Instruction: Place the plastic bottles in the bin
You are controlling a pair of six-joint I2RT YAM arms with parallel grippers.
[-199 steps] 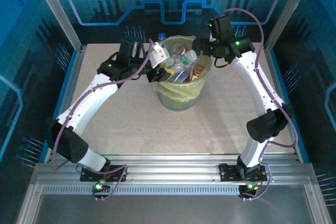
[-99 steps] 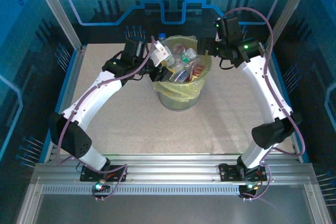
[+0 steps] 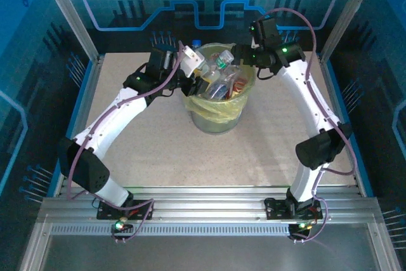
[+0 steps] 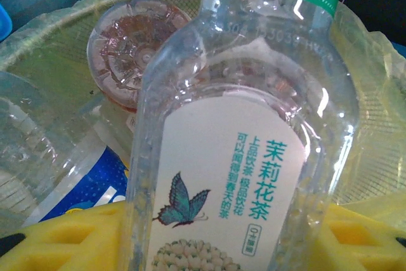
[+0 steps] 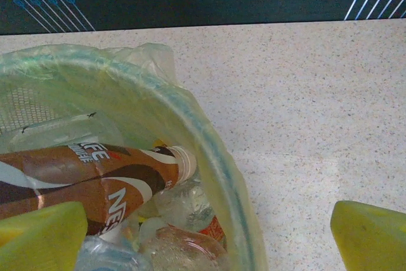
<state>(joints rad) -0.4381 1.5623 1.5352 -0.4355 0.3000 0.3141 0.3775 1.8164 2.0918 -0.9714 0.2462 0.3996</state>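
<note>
While the left gripper [image 4: 216, 249] clamps a clear bottle [image 4: 241, 176] with a white butterfly label over the left rim of the bin [image 3: 219, 117], the right gripper [image 5: 203, 239] hangs over the right rim, jaws spread wide and empty. Other bottles [image 3: 223, 84] lie piled inside the bin; the held one seems clear of them, though the close view is cramped

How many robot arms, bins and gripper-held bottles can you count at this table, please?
Robot arms: 2, the left arm and the right arm
Bin: 1
Bottle held in the left gripper: 1
Total: 4
</note>
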